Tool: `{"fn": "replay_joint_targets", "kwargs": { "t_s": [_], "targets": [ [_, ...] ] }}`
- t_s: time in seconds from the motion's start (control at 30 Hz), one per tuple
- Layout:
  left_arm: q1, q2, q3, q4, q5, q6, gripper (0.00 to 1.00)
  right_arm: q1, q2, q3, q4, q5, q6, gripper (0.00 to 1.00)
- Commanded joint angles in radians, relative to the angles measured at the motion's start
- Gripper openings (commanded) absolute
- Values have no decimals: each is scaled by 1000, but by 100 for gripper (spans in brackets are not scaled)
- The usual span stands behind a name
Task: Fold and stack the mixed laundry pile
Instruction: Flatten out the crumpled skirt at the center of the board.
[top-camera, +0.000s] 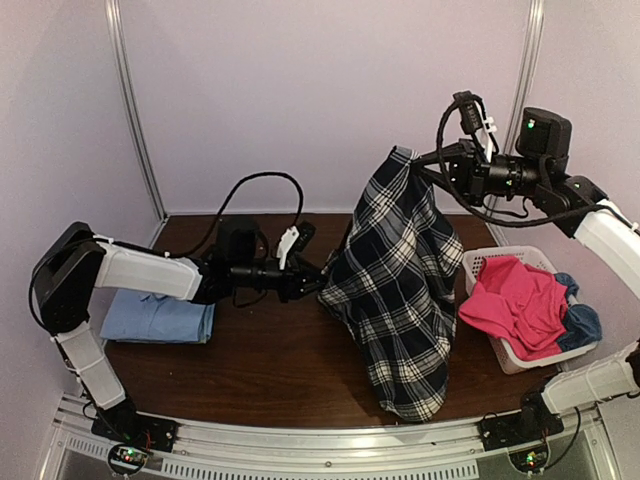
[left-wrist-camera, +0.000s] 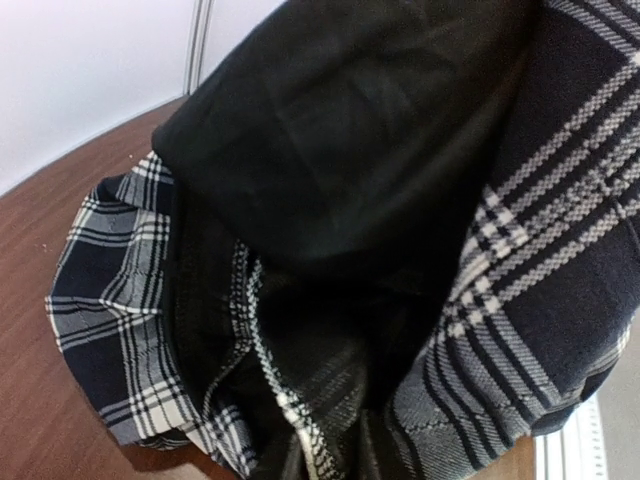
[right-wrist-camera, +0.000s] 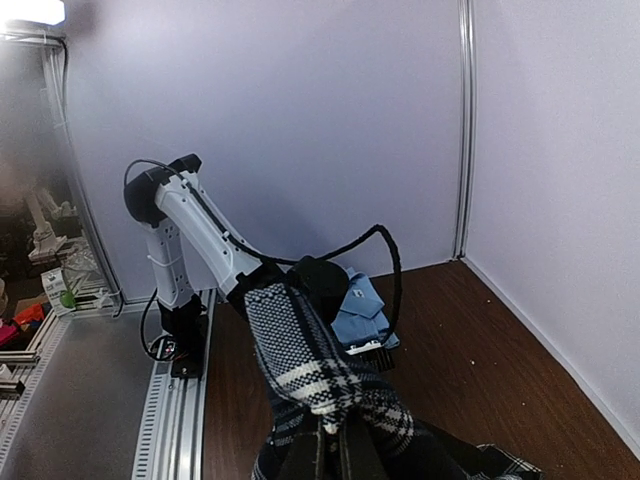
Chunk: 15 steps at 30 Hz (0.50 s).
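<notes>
- Laundry pile (top-camera: 530, 310): I count four pieces, namely one plaid shirt (top-camera: 400, 290), one pair of pink trousers (top-camera: 505, 295), one light blue shirt (top-camera: 150, 320) and one duller blue cloth (top-camera: 582, 322).
- I also count one white basket (top-camera: 478, 262) at the right of the table (top-camera: 270, 350). It holds the trousers and the blue cloth.
- The light blue shirt lies folded flat on the table's left side, partly under my left arm.
- A black cable (top-camera: 250, 185) loops over the back of the table, behind the left arm.
- The plaid shirt hangs in the middle and blocks my view of the table behind it. Its bottom edge rests on the table near the front.
- The right end effector (top-camera: 415, 160) is raised above the table and pinched closed on the top of the plaid shirt.
- The left end effector (top-camera: 312, 282) is level with the shirt's left edge. Its wrist view is filled with plaid cloth, and it stands slightly open, but I cannot tell whether it is still closing.
</notes>
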<state>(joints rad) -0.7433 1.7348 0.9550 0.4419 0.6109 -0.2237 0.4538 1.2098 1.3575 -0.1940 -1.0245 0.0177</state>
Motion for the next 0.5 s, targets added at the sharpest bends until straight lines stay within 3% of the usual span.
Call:
{"fn": "replay_joint_targets", "kwargs": {
  "t_s": [0.0,0.1,0.2,0.33,0.47],
  "targets": [
    [13,5,79,50,-22,26,12,6,-13,65,-35,-96,-40,0],
    [57,13,148,54,-35,23,1,9,0,82,-33,-159,-19,0],
    [67,61,251,36,6,22,0,14,6,85,-6,-200,36,0],
    [-23,68,358,-61,287,111,0,13,20,128,-149,-100,-78,0],
    [-171,9,362,-187,361,230,0,13,16,126,-203,53,-153,0]
  ]
}}
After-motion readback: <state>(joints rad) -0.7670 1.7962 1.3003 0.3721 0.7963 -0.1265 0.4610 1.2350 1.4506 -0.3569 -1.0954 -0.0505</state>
